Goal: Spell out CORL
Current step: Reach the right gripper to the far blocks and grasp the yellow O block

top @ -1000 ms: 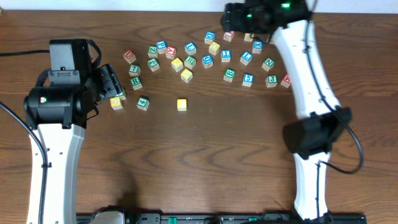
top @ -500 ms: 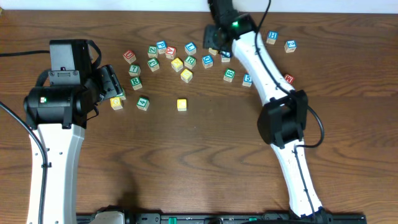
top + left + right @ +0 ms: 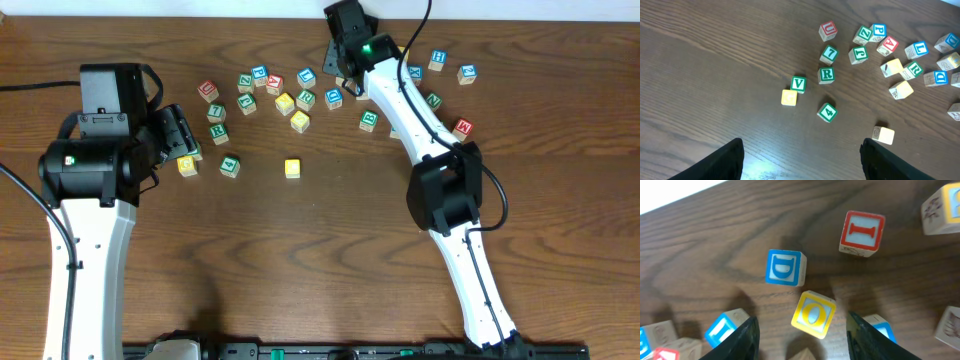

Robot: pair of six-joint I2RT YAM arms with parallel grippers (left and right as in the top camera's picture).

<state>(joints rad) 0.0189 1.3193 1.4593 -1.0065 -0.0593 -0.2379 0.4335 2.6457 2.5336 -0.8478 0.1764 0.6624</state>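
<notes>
Overhead count: alphabet cubes (image 3: 229,166), 20+ on 1 table (image 3: 300,260); some sit under the right arm (image 3: 410,105), so no exact total. Tops showing: green cubes (image 3: 218,131) 8, blue cubes (image 3: 467,73) 6, yellow cubes (image 3: 292,168) 4, red cubes (image 3: 208,91) 3. Arms: 2, counting the left arm (image 3: 90,240).

The desk (image 3: 330,260) is dark brown wood with visible grain and a soft sheen, while the green R cube (image 3: 826,75) is pale wood with painted faces.

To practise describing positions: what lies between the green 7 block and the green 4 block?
The green R block, nearer the green 7 block than the green 4 block; see the left wrist view.
</notes>
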